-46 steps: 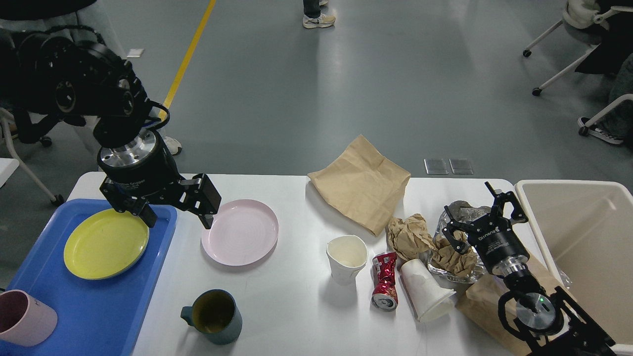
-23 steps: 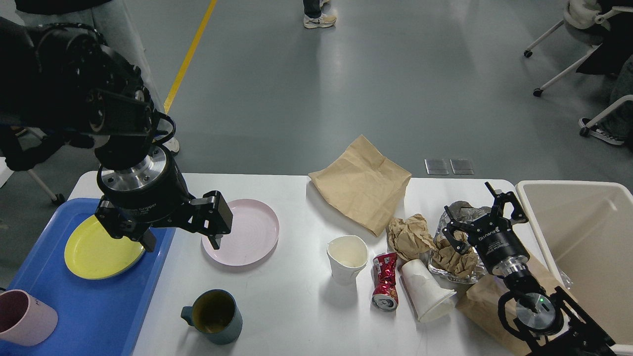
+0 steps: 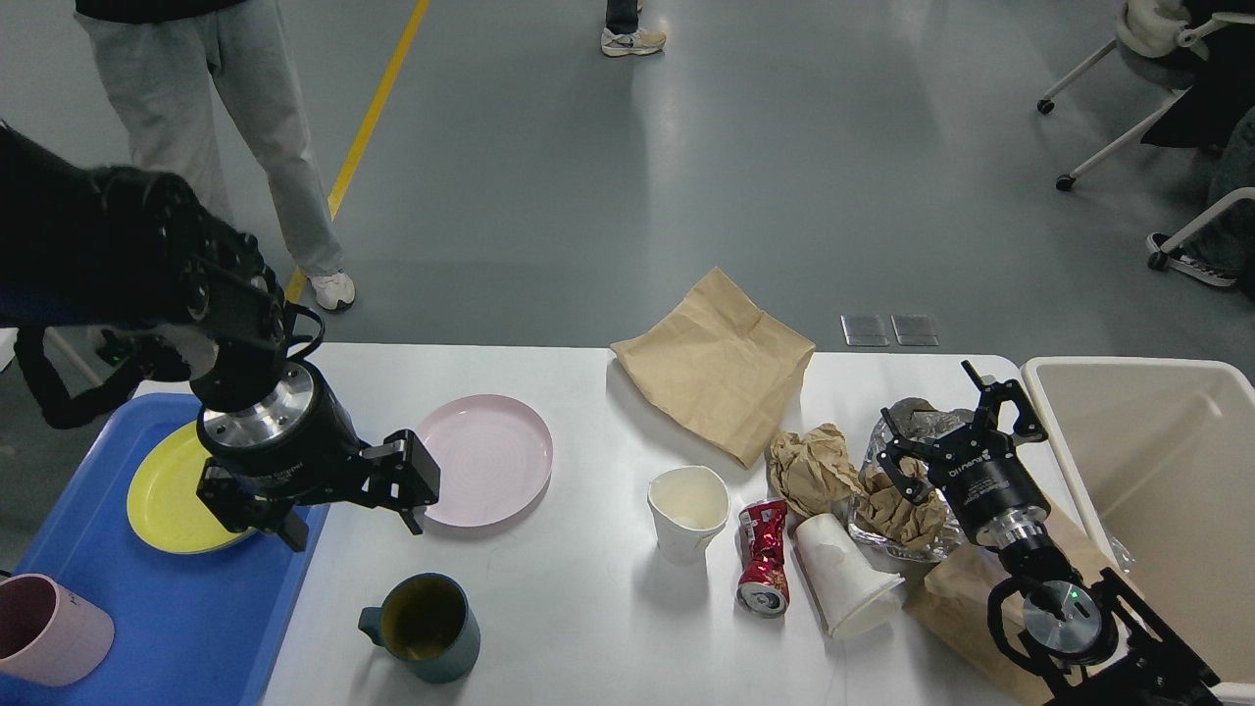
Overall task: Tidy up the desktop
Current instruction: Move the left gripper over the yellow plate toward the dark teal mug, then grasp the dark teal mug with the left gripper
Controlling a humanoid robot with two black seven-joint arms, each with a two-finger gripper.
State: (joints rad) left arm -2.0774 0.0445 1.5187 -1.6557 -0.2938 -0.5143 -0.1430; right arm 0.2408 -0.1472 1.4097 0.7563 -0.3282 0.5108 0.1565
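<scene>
The white desktop (image 3: 588, 628) carries dishes on the left and litter on the right. My left gripper (image 3: 353, 528) hangs open and empty over the seam between the blue tray (image 3: 196, 618) and the pink plate (image 3: 485, 459), near the dark teal mug (image 3: 426, 628). A yellow plate (image 3: 162, 495) and a pink mug (image 3: 44, 628) sit on the tray. My right gripper (image 3: 936, 412) is open over foil holding crumpled paper (image 3: 907, 515). Close by are a crumpled brown paper (image 3: 812, 469), a crushed red can (image 3: 764, 557), an upright white cup (image 3: 688, 510) and a tipped white cup (image 3: 841, 574).
A flat brown paper bag (image 3: 716, 363) lies at the table's far edge, and another brown bag (image 3: 956, 598) sits under my right arm. A beige bin (image 3: 1167, 471) stands at the right. A person's legs (image 3: 245, 118) are behind the table's left end.
My left gripper has dropped and come toward me, from over the yellow plate and tray edge toward the teal mug. The right arm has not moved.
</scene>
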